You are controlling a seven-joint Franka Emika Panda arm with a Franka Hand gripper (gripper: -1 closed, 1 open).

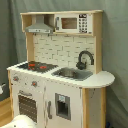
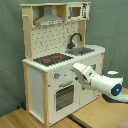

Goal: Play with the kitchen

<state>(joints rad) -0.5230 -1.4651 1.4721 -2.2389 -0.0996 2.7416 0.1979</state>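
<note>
Just ahead of my gripper (image 2: 75,70) (fingers hidden, so I can't tell their state) stands the kitchen (image 2: 55,60), knobs (image 2: 57,76) nearest and oven door (image 2: 64,96) below; I'd approach slowly and squarely.

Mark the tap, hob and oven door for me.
tap (image 1: 85,58): first exterior view, on its black arch.
hob (image 1: 36,65): first exterior view, on the black top by a red ring.
oven door (image 2: 64,97): second exterior view, on the window.
</note>
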